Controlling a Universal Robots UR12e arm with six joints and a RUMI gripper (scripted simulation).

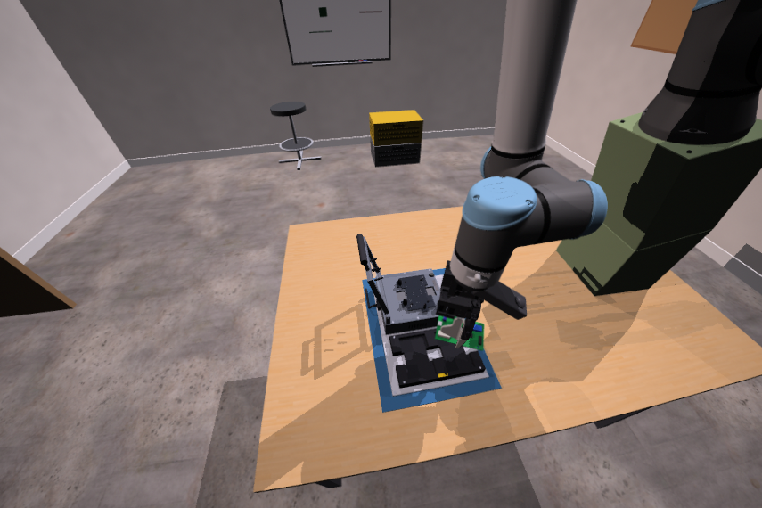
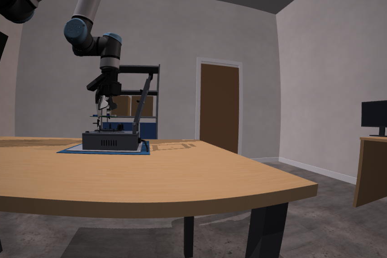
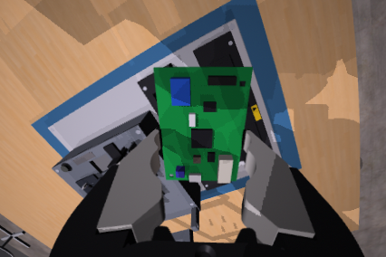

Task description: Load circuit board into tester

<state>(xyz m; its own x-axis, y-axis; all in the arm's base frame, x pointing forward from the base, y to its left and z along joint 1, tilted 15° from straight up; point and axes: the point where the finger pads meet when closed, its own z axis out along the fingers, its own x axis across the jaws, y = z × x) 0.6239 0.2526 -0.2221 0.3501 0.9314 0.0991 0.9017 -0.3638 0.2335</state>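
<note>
Your claw [image 1: 466, 336] [image 2: 103, 115] [image 3: 201, 129] has the circuit board [image 1: 476, 340] [image 2: 93, 116] [image 3: 178, 122] gripped by its long edges, component side up, held above the tray [image 1: 441, 378] and apart from the tester [image 1: 393, 317] [image 2: 90, 140] [image 3: 143, 136]. Finish the turn up here, keeping it level (the white connector [image 3: 225, 169] sits at the end nearest the wrist). I can't pick out the lone post for certain, so confirm it before descending. Then centre the holes over both pins and lower slowly; a slight skew could catch a pin. The lid [image 1: 366, 263] [image 2: 143, 100] stands open, leaving you room.
</note>
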